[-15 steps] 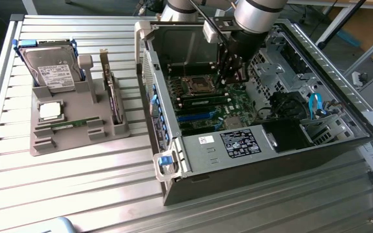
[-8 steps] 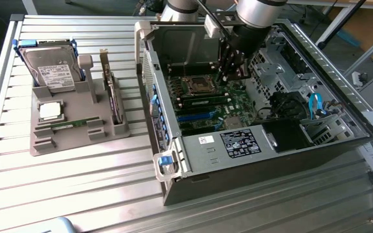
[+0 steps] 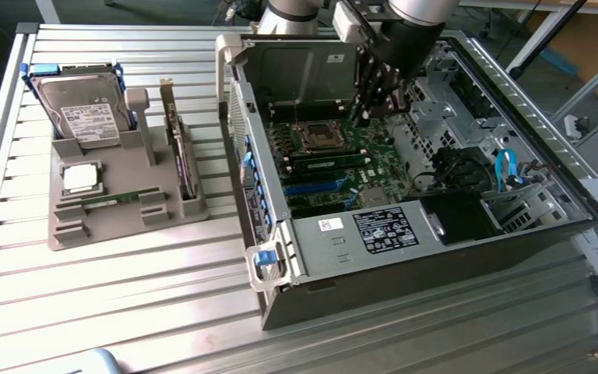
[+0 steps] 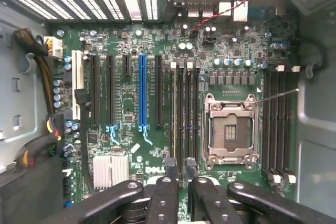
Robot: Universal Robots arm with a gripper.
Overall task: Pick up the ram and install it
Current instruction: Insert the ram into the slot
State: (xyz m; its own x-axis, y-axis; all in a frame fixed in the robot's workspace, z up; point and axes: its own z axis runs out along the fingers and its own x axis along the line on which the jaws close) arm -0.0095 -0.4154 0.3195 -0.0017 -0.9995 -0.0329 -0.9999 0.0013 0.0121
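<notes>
A green ram stick [image 3: 325, 164] stands on edge in a memory slot beside the processor socket [image 3: 313, 136] of the motherboard. In the wrist view this ram stick [image 4: 175, 114] is a thin pale line left of the empty socket [image 4: 231, 129]. Another thin green stick [image 3: 107, 200] lies in the grey holder [image 3: 122, 226] on the exterior view's left. My gripper [image 3: 380, 97] hangs above the board inside the open case. The fingertips [image 4: 169, 165] of the gripper [image 4: 179, 169] stand a narrow gap apart with nothing between them.
The grey holder also carries a hard drive [image 3: 83, 109], a silver processor chip [image 3: 79, 178] and an upright dark expansion card [image 3: 181, 156]. The case walls [image 3: 239, 117], a drive cage [image 3: 299, 74] and cables [image 3: 507, 167] ring the motherboard. Black memory slots [image 4: 275, 124] sit beyond the socket.
</notes>
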